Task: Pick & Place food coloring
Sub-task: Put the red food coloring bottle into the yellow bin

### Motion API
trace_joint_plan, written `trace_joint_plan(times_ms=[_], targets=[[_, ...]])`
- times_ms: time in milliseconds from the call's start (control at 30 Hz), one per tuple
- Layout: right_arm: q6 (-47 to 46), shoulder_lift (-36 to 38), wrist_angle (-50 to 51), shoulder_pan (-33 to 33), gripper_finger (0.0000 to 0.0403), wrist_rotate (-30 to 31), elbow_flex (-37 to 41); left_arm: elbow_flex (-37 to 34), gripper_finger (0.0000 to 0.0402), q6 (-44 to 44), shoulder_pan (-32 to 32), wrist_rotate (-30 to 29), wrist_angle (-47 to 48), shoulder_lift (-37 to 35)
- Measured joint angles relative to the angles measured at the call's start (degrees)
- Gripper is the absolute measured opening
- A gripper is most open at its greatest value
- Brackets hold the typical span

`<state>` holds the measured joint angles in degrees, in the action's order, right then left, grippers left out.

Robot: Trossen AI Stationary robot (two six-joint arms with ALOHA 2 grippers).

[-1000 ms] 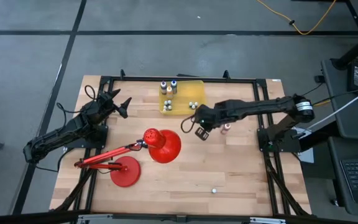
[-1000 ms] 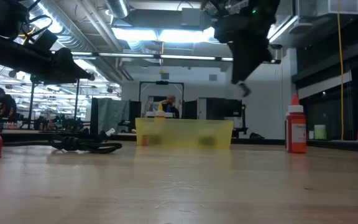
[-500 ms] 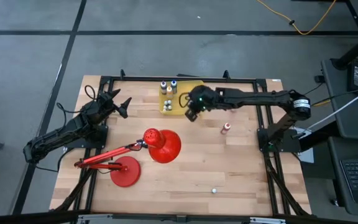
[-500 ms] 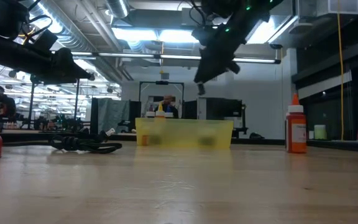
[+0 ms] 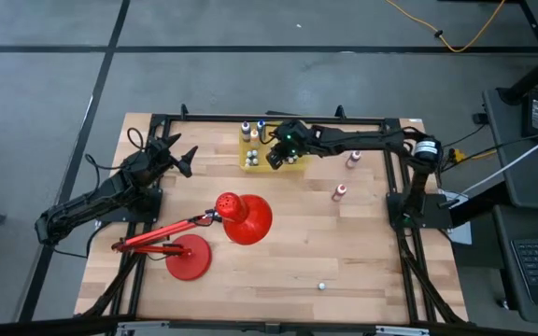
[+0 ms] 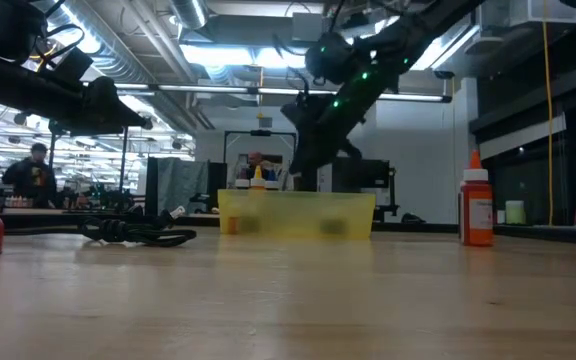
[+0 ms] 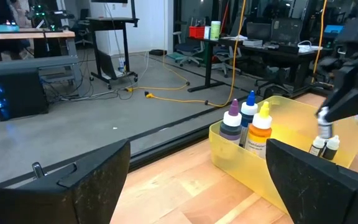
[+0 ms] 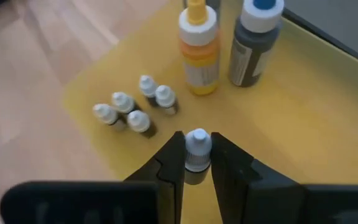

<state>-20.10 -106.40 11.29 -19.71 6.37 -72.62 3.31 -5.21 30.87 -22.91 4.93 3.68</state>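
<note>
Food coloring bottle [image 8: 197,151] — tiny, white-capped — is pinched in the right hand [image 8: 196,163] above the translucent yellow bin [image 8: 309,106]; released carelessly, it could topple the five small bottles [image 8: 132,107] just ahead.

Right arm stretches along the tabletop's far edge, its gripper [image 5: 276,156] clamped; left gripper [image 5: 183,157] waits spread near the far-left corner.

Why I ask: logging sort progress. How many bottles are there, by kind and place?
Tiny bottles standing in the yellow bin: 5
Tiny bottle held by the right end effector: 1
Tall bottles in the bin: 3
Red bottles on the table outside the bin: 2
Total: 11
</note>
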Motion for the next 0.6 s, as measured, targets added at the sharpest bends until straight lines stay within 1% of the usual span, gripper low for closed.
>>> trace_joint_plan(times_ms=[100, 333, 467, 600], targets=[[1.0, -1.9, -2.2, -0.6, 0.0066, 0.2, 0.0, 0.0, 0.0365, 0.0, 0.0, 0.0, 0.0, 0.0], [4.0, -5.1, -4.3, -0.8, 0.0067, 3.6, 0.0, 0.0, 0.0364, 0.0, 0.0, 0.0, 0.0, 0.0], [5.6, -5.6, -8.9, -0.8, 0.0065, 3.8, 2.8, 0.0, 0.0365, 0.0, 0.0, 0.0, 0.0, 0.0], [5.6, -5.7, -10.9, -0.8, 0.0068, 6.1, 4.7, 0.0, 0.0363, 0.0, 0.0, 0.0, 0.0, 0.0]])
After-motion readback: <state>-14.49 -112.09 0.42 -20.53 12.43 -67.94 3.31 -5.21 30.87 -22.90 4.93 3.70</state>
